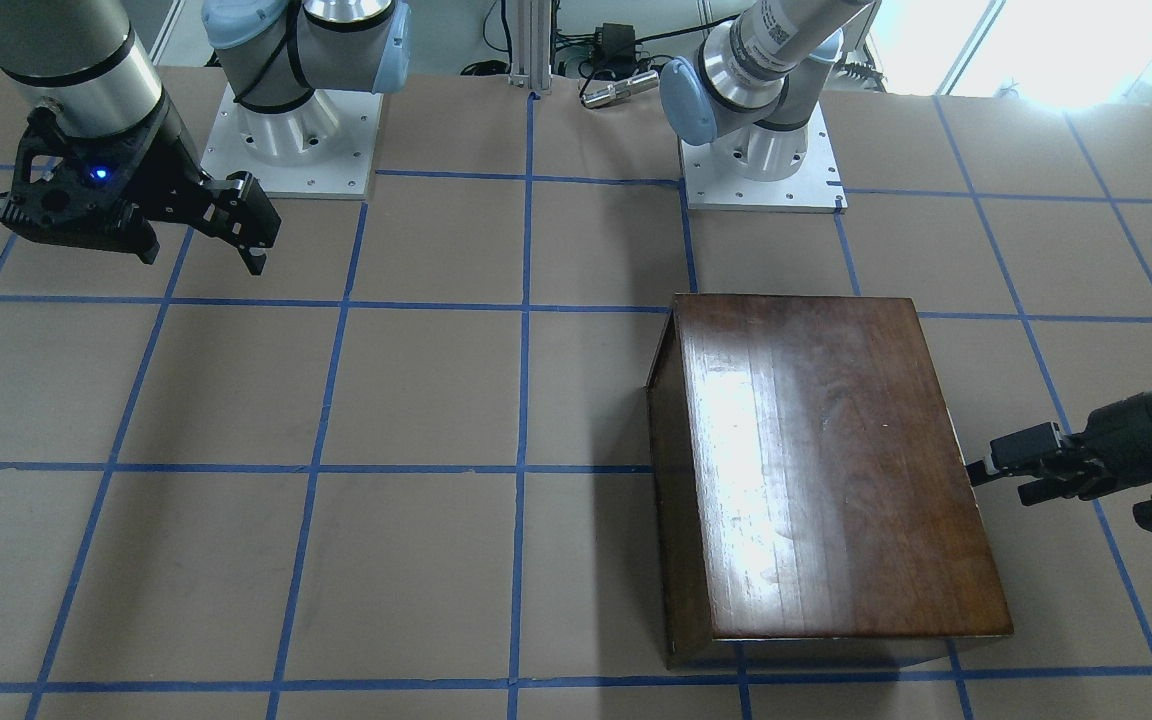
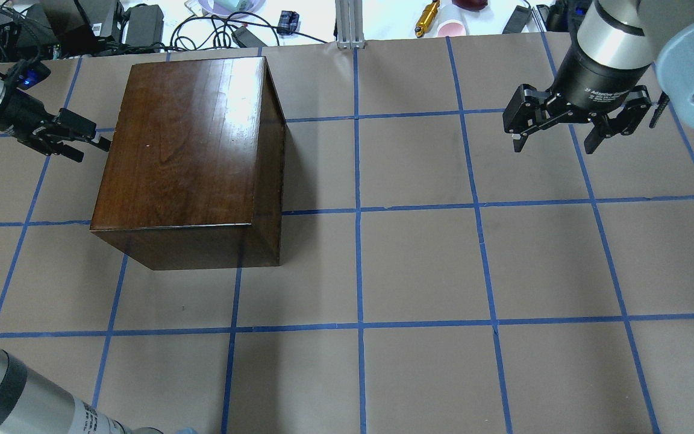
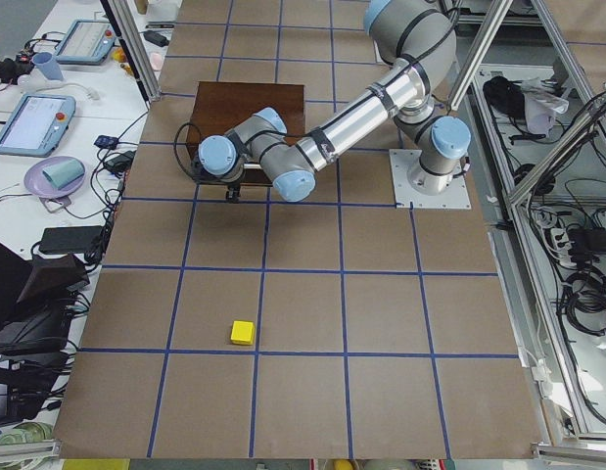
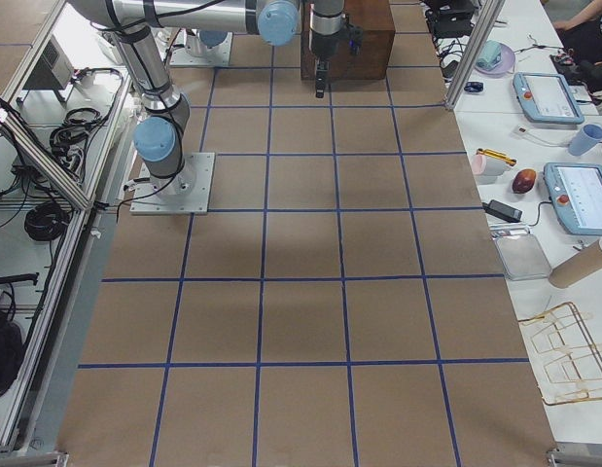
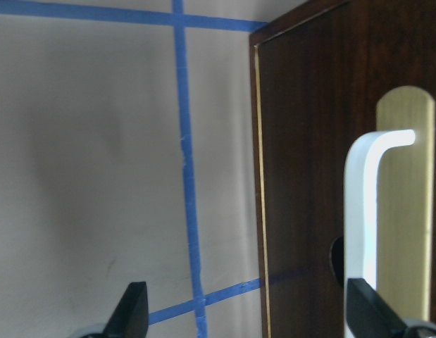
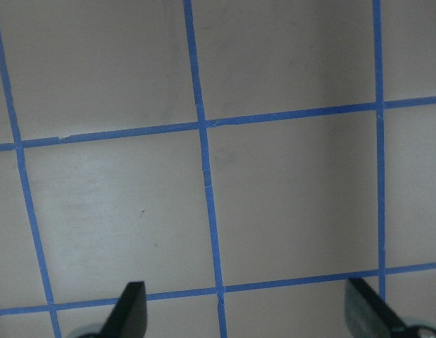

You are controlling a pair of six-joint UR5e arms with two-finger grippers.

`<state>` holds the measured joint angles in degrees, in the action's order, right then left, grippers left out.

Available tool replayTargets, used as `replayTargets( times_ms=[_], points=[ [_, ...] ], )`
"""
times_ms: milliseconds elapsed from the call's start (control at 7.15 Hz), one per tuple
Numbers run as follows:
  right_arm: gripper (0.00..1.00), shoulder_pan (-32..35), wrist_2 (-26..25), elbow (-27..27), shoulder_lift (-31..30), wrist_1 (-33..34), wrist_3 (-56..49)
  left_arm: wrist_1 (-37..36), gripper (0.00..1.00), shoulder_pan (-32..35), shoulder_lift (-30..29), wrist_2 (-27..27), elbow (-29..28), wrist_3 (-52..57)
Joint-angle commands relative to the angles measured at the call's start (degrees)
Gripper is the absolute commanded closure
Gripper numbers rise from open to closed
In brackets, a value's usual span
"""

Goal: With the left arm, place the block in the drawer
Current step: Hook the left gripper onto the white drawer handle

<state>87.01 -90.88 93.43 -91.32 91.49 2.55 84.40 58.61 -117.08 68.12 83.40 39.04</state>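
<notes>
The yellow block (image 3: 243, 333) lies on the table in the exterior left view, far from the dark-brown box (image 2: 190, 138). The drawer is closed; its dark front panel (image 5: 309, 176) and its pale handle (image 5: 394, 211) fill the right of the left wrist view. My left gripper (image 2: 91, 144) is open and empty, above the table and pointing mostly down beside that drawer face, close to it. It also shows in the front-facing view (image 1: 1001, 470) and the left wrist view (image 5: 253, 317). My right gripper (image 2: 553, 144) is open and empty, above bare table far from the box.
The box (image 1: 816, 460) stands on brown paper with blue tape lines. The arm bases (image 1: 291, 130) stand at the robot's edge. Cables and small items (image 2: 214, 24) lie beyond the far table edge. The right wrist view shows only taped table (image 6: 203, 176).
</notes>
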Motion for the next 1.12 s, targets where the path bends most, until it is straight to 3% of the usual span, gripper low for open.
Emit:
replayTargets(
  times_ms=[0,978],
  points=[
    [0.0,0.0,0.0,0.0,0.0,0.0,0.0,0.9,0.0,0.4,-0.3,0.2,-0.2,0.0],
    [0.0,0.0,0.0,0.0,0.0,0.0,0.0,0.1,0.0,1.2,-1.9,0.5,0.3,-0.4]
  ],
)
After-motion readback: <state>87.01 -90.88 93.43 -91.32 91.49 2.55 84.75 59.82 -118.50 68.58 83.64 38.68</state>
